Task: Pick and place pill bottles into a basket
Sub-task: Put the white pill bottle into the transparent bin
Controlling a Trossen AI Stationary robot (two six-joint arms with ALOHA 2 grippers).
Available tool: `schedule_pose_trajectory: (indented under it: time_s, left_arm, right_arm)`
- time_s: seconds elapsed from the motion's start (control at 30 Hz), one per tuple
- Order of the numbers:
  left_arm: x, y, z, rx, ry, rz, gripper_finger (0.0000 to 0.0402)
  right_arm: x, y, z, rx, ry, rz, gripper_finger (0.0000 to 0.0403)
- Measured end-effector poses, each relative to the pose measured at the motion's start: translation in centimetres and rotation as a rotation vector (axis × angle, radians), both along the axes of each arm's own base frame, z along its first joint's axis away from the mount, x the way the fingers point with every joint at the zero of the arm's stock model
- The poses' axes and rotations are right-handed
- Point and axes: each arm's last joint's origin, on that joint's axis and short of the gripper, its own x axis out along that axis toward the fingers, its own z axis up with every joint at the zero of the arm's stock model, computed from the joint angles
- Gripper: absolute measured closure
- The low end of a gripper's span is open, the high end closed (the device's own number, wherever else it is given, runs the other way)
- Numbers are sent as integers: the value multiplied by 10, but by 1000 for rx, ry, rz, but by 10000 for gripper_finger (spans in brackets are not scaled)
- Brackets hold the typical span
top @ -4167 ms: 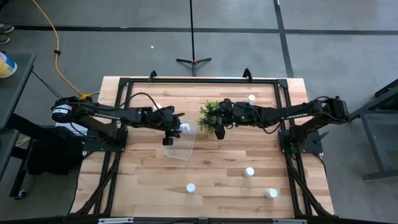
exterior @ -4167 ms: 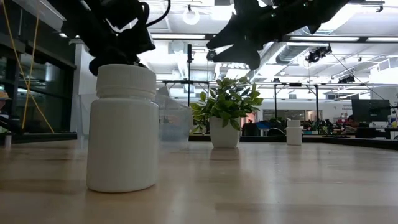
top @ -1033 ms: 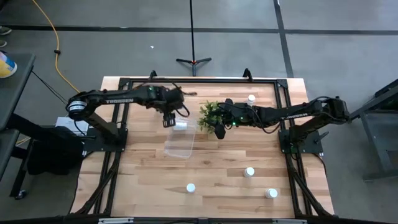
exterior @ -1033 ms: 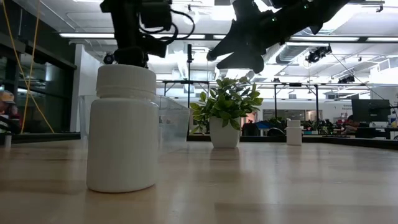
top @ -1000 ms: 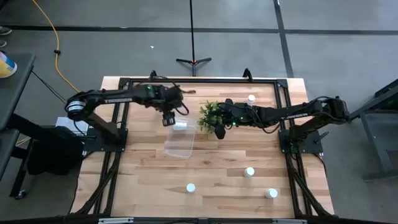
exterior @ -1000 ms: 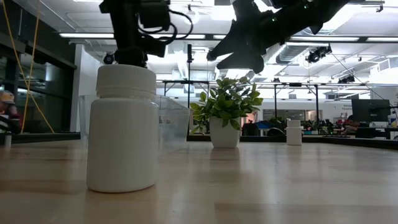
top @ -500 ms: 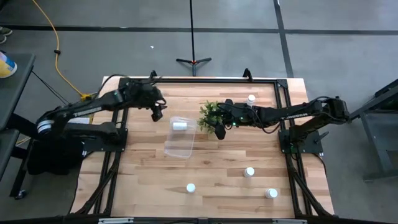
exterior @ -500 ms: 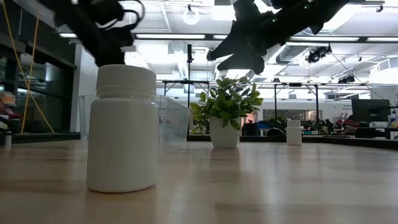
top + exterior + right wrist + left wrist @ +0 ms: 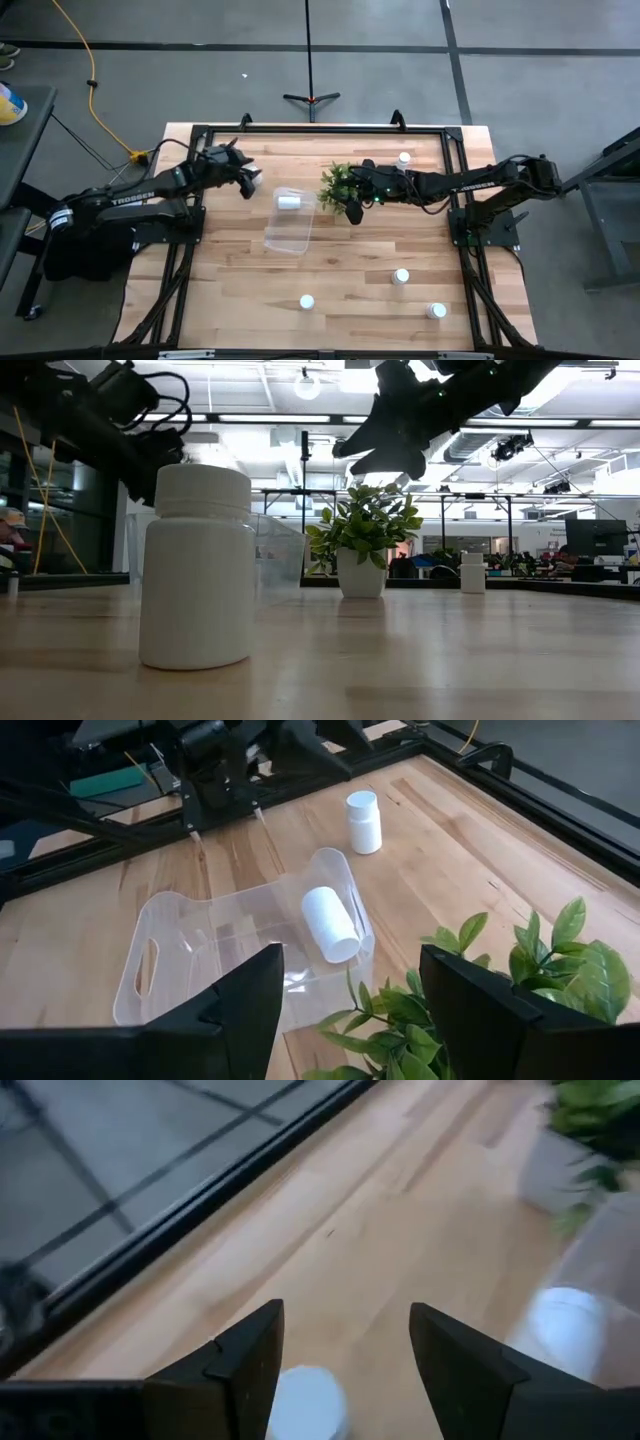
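High view showed the left hand (image 9: 243, 183), fingers apart, poised over an upright pill bottle (image 9: 255, 172) at the bench's (image 9: 350, 310) far left, apparently lining up a grasp; one bottle (image 9: 288, 202) already lay in the basket (image 9: 290, 222), while the right hand (image 9: 353, 212), fingers spread, waited by the plant (image 9: 337, 182)

A pale wooden table (image 9: 350, 260) of jointed planks, smooth with a soft sheen; a clear glossy plastic basket (image 9: 230, 945) with a smooth white plastic pill bottle (image 9: 330, 924) lying inside; another matt white bottle (image 9: 197, 565) in the low view; matt dark fingers (image 9: 240, 1370); a black metal frame (image 9: 320, 129) edging the table.
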Motion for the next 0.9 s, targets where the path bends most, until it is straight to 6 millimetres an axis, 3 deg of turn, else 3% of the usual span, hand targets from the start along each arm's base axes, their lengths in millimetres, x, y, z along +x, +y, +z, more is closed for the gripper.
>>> schedule_pose_trajectory:
  time_s: [0.33, 0.5, 0.77, 0.9]
  left_arm:
    - [-5, 3, -6, -42, 7, 233, 153]
    - [-8, 1, -19, -96, -66, 288, 153]
    - [-6, 0, -31, -10, -223, 175, 153]
    - [-10, -2, -42, -1, -201, 203, 153]
  right_arm:
    - [-1, 0, -1, -3, 15, -8, 178]
    - [-1, -1, -2, -7, 19, -19, 178]
    - [-1, -1, -2, -6, 29, -15, 178]
    - [-1, 0, -3, -1, 29, -9, 178]
